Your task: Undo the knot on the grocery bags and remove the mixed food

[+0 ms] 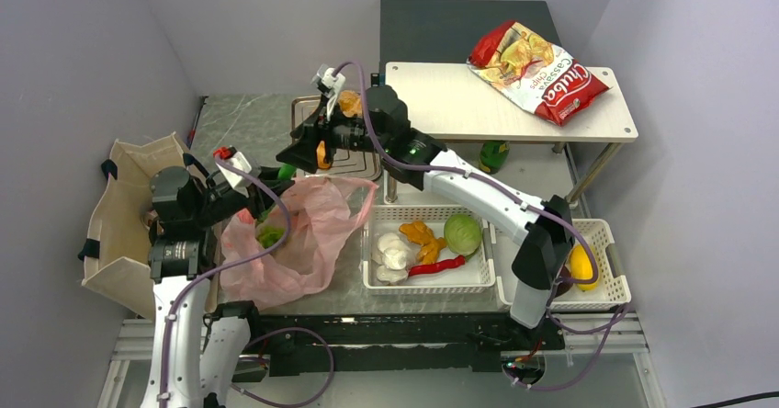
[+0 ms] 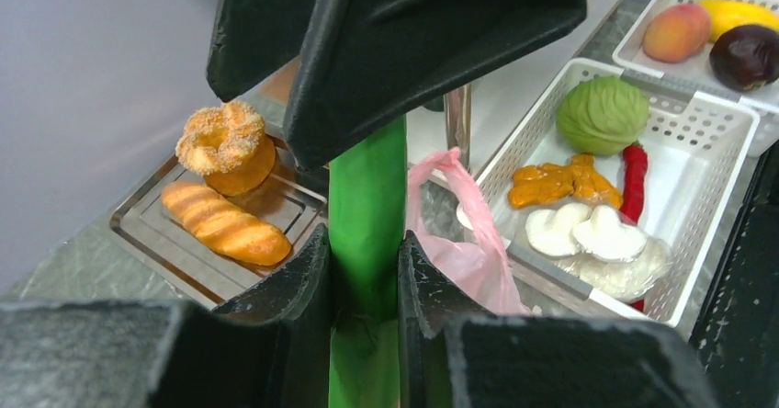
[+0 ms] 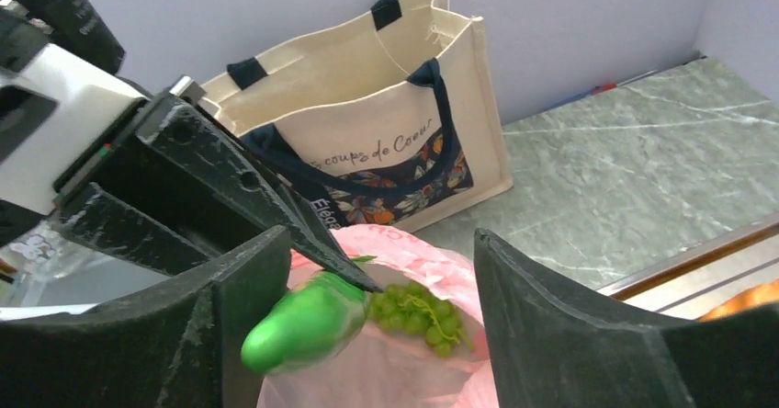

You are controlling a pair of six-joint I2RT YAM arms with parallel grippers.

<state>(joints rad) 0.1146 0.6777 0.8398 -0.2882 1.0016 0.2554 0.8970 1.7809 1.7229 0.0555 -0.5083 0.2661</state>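
The pink plastic bag (image 1: 308, 233) lies open on the table, with green grapes (image 3: 423, 316) inside it. My left gripper (image 2: 365, 252) is shut on the long green vegetable (image 2: 367, 197) and holds it above the bag's mouth; it also shows in the right wrist view (image 3: 303, 325). My right gripper (image 3: 381, 279) is open and empty, hovering over the bag facing the left gripper (image 1: 276, 174). The beige tote (image 1: 124, 215) with dark straps stands at the far left. Garlic (image 2: 588, 233) and the cabbage (image 2: 602, 114) lie in a white basket (image 1: 427, 284). The ring bun (image 2: 220, 141) sits on a metal tray.
A baguette (image 2: 225, 224) lies on the tray (image 2: 147, 229) beside the bun. A second basket (image 1: 611, 289) at right holds a dark red fruit (image 2: 746, 54), a peach and a yellow fruit. The red Cassava chips bag (image 1: 537, 68) lies on a white shelf (image 1: 441, 105) at the back.
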